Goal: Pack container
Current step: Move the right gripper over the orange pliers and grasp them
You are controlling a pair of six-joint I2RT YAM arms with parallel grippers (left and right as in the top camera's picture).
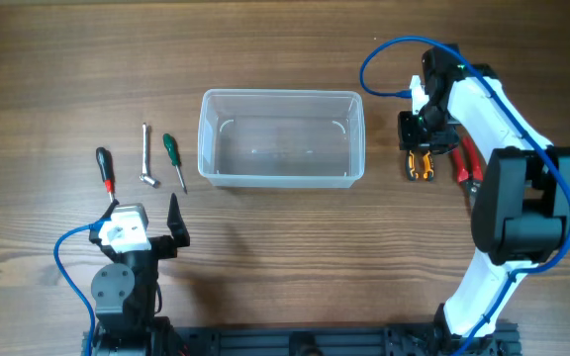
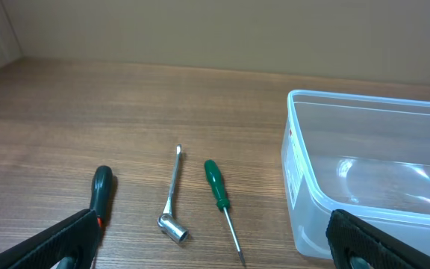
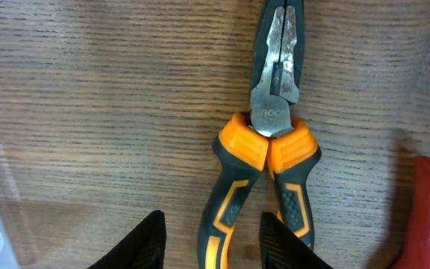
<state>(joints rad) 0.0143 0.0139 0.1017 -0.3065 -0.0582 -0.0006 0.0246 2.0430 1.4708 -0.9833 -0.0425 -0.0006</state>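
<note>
The clear plastic container (image 1: 282, 95) stands at the table's middle and holds nothing; it also shows in the left wrist view (image 2: 364, 98). My right gripper (image 1: 421, 135) is partly closed, low over orange-and-black long-nose pliers (image 1: 422, 166) to the container's right. In the right wrist view its fingers (image 3: 211, 240) straddle the pliers' (image 3: 271, 142) left handle with gaps on both sides. My left gripper (image 1: 139, 227) is open and empty at the front left, its fingers (image 2: 215, 250) wide apart, in front of the hand tools.
Left of the container lie a black-and-red screwdriver (image 1: 105, 170), a bent metal socket wrench (image 1: 146, 156) and a green screwdriver (image 1: 174, 161). A red-handled tool (image 1: 466, 163) lies right of the pliers, partly under the right arm.
</note>
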